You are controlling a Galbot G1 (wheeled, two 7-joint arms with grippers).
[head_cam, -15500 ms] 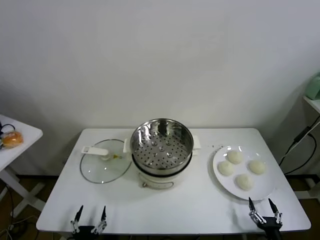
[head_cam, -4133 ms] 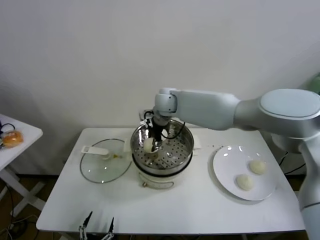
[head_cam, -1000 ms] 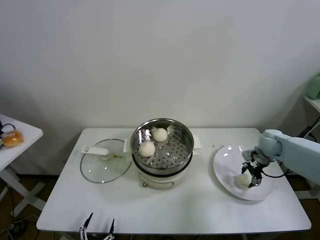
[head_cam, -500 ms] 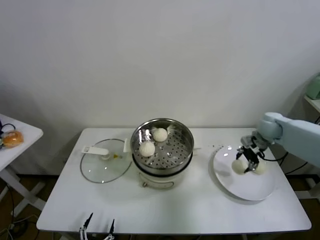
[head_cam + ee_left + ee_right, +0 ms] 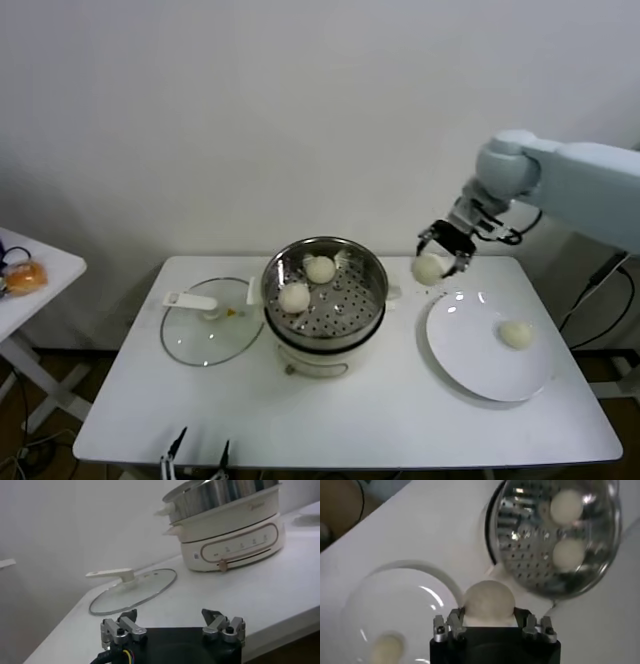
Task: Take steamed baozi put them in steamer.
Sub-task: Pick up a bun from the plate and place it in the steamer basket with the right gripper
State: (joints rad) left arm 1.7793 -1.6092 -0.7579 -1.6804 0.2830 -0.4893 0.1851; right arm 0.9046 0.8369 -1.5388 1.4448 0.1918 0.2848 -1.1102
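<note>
My right gripper [image 5: 436,260] is shut on a cream-white baozi [image 5: 429,268] and holds it in the air between the steamer [image 5: 324,300] and the white plate [image 5: 470,350]. The wrist view shows that baozi [image 5: 488,600] between the fingers. Two baozi [image 5: 294,297] [image 5: 320,268] lie on the steamer's perforated tray, also in the right wrist view [image 5: 566,506]. One baozi [image 5: 516,334] stays on the plate. My left gripper [image 5: 172,626] is open and empty, parked at the table's front edge [image 5: 196,455].
The glass lid [image 5: 208,332] lies flat left of the steamer. A side table at far left bears an orange bun-like thing [image 5: 24,277]. The steamer's white base [image 5: 235,537] stands ahead of the left gripper.
My right gripper has lifted a baozi off the plate and carried it up and left, toward the steamer. One baozi is left on the plate.
</note>
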